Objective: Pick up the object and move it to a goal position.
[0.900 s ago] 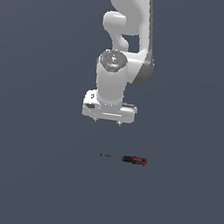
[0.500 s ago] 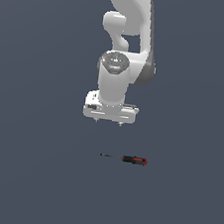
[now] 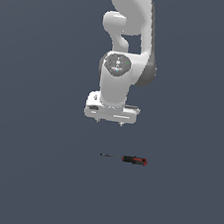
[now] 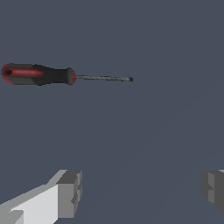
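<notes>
While the white gripper (image 3: 110, 121) hung wide open, the red-and-black-handled screwdriver (image 3: 133, 160) lay crosswise below, apart from its fingers (image 4: 70, 192)

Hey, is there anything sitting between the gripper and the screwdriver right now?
Nothing visible. The gripper hangs open above the bare grey surface, and the screwdriver lies alone on it, with open space between them in both views.

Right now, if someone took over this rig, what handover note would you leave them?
Gripper: open, empty, above the floor, clear of the tool.
Screwdriver: lying flat on the floor, red-and-black handle toward the exterior view's right, shaft pointing to its left; below the gripper and slightly toward that right.
Done: nothing grasped yet.
Left: line up over the handle, descend, close, lift, carry to the goal. No goal marker is visible.
</notes>
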### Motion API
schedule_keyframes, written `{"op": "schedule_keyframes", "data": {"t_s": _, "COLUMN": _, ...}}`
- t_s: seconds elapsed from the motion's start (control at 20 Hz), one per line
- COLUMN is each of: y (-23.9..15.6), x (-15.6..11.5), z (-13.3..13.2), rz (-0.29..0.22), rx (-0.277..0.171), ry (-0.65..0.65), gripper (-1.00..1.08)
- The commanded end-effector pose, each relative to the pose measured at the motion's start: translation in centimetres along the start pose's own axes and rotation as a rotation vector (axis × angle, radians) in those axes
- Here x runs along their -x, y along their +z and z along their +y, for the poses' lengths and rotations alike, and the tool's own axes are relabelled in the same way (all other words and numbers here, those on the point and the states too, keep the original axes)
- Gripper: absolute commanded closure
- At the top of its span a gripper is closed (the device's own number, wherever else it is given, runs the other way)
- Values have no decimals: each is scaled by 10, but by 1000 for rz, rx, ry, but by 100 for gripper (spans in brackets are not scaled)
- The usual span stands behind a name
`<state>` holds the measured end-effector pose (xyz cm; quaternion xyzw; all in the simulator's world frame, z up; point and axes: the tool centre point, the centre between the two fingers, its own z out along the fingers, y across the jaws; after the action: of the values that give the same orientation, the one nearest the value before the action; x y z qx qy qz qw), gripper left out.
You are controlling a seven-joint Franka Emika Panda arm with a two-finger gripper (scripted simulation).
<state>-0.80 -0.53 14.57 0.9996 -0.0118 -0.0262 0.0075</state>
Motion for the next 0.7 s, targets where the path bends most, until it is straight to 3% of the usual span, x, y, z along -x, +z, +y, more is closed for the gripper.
{"op": "schedule_keyframes", "data": {"t_s": 0.0, "y": 1, "x": -1, "z": -1, "rz": 0, "rx": -1, "ry": 13, "gripper": -92}}
{"op": "schedule_keyframes", "data": {"t_s": 0.65, "y": 9, "x": -17, "z": -9, "rz": 3, "rx": -9, "ry": 217, "gripper": -92}}
